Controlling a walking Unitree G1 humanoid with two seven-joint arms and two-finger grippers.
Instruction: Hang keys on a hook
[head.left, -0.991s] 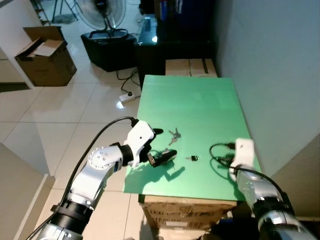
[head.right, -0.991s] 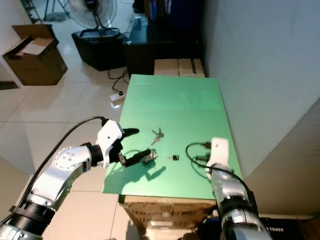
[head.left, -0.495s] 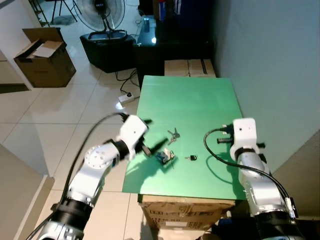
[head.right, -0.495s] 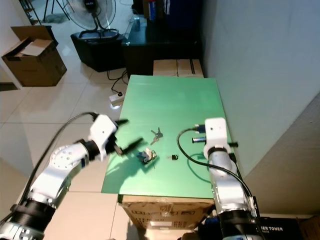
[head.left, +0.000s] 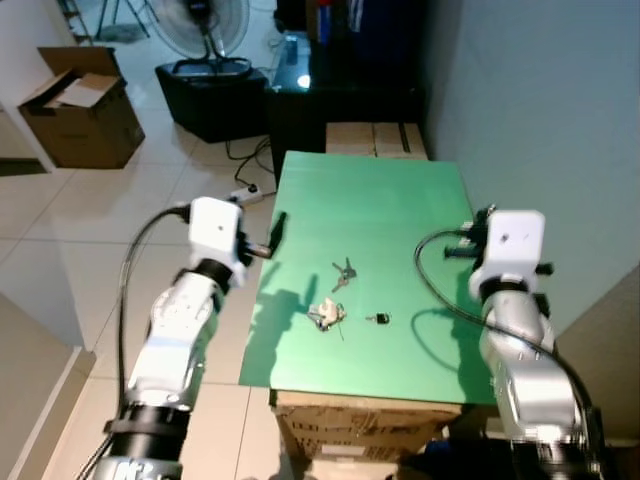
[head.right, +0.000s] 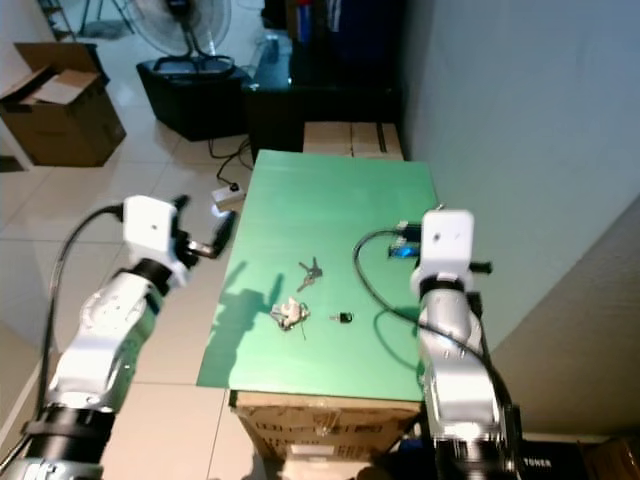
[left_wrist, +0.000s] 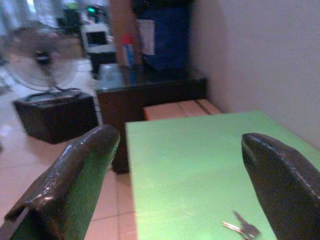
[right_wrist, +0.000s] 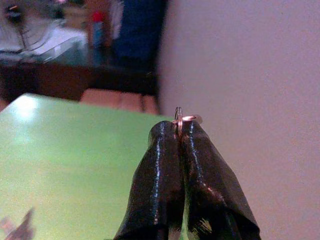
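Right tool (right_wrist: 181, 131) was pinched tight on a small metal key ring (right_wrist: 181, 118), whose thin loop poked out just past the closed black fingertips, raised above the right edge of the green counter (head.left: 390, 200) and close to the grey wall (head.left: 540, 100). Left tool (left_wrist: 175, 165) stood wide apart and held nothing, lifted off the counter's left edge. A loose pair of keys (head.left: 343, 272) lay flat near the middle of the counter, with a pale crumpled keychain bundle (head.left: 326, 314) just in front of it and a tiny dark padlock-like piece (head.left: 379, 318) beside that. No hook could be made out on the wall. The grip looked marginal: so little of the ring sat between the fingertips that a bump against the wall, or a quick swing of the arm, would likely have let it slip and drop behind the counter. What hung below the ring could not be seen, so its weight was unknown and might have twisted the ring out. The black cable (head.left: 430, 270) looping by the right arm might also have snagged as the arm reached.
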